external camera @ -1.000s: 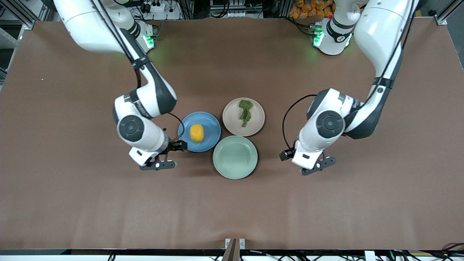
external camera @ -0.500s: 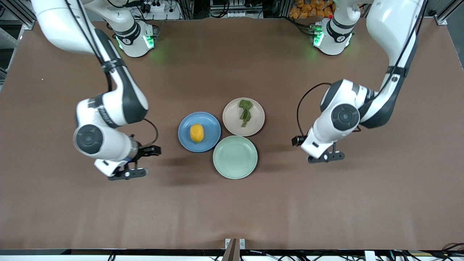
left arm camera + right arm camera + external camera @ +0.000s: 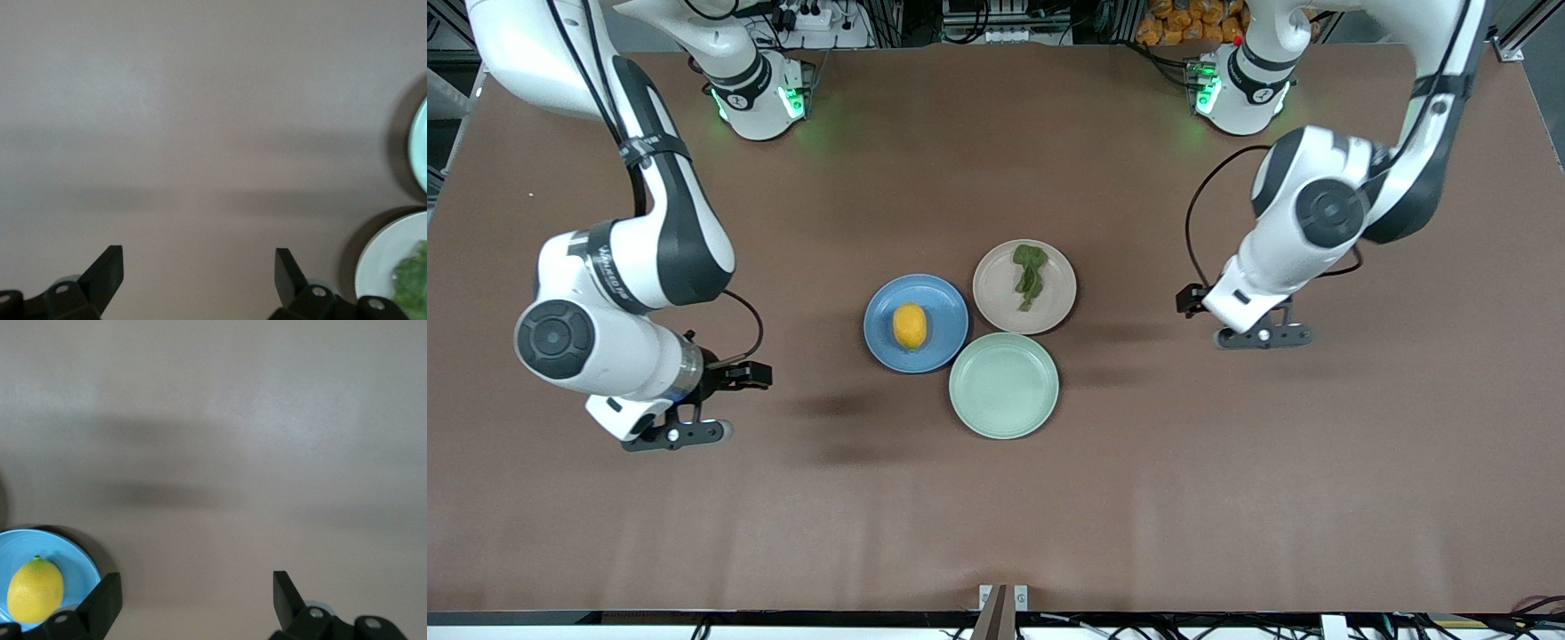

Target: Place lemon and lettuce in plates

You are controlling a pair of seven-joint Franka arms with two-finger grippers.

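Note:
The yellow lemon [image 3: 909,325] lies in the blue plate [image 3: 944,305]. The dark-green lettuce [image 3: 1029,274] lies in the beige-pink plate [image 3: 996,300] beside it. My right gripper [image 3: 679,435] is open and empty over bare table toward the right arm's end, well apart from the blue plate. In the right wrist view the lemon [image 3: 35,590] and blue plate [image 3: 70,552] show off to one side of the open gripper [image 3: 197,593]. My left gripper [image 3: 1263,337] is open and empty over bare table toward the left arm's end. The left wrist view has the gripper [image 3: 198,273] and the lettuce [image 3: 411,277] at the edge.
A pale mint-green plate [image 3: 1004,385] with nothing in it touches both other plates and lies nearer to the front camera. Its rim [image 3: 420,143] shows in the left wrist view. Brown table mat [image 3: 996,507] spreads all round the plates.
Both arms have drawn away from the plates toward their own ends of the table. The right gripper left the blue plate's edge. Lemon and lettuce have not moved.

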